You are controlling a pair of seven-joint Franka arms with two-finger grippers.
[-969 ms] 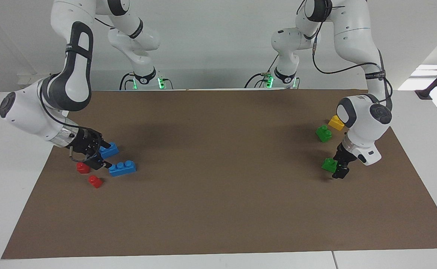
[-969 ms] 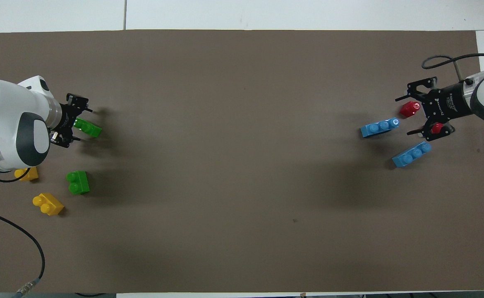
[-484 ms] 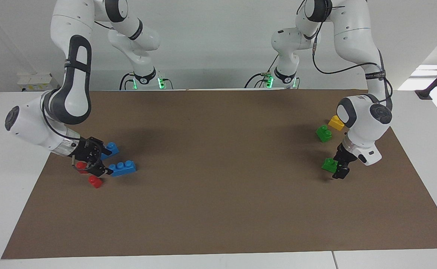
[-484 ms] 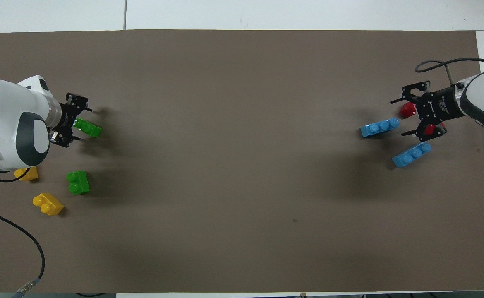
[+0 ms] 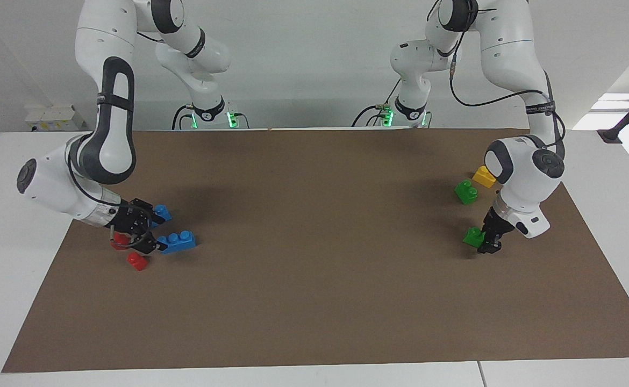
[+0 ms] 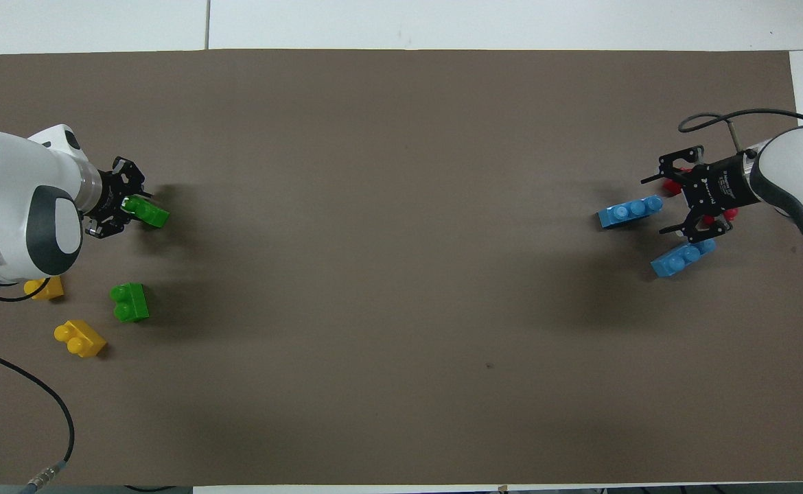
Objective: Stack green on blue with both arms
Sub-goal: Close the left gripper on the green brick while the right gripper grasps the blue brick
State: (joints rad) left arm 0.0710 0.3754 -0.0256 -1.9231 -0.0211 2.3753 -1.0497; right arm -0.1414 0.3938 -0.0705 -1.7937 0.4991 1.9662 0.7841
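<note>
A green brick (image 5: 473, 237) (image 6: 149, 214) lies on the mat at the left arm's end, and my left gripper (image 5: 487, 246) (image 6: 129, 208) is low over it, closing on the end of it. A second green brick (image 5: 465, 192) (image 6: 129, 302) sits nearer to the robots. At the right arm's end lie two blue bricks: one (image 5: 177, 242) (image 6: 630, 211) farther from the robots, one (image 5: 159, 212) (image 6: 681, 256) nearer. My right gripper (image 5: 156, 234) (image 6: 652, 207) is open, low by the mat, its fingers either side of the farther blue brick's end.
Two small red bricks (image 5: 137, 261) (image 6: 669, 184) lie beside the blue ones, one partly under the right gripper. Yellow bricks (image 5: 484, 176) (image 6: 80, 338) sit near the second green brick. A brown mat (image 5: 320, 258) covers the table.
My left gripper is closing on the green brick. The right gripper has come down, still open, toward the farther blue brick until its fingers flank the brick's end.
</note>
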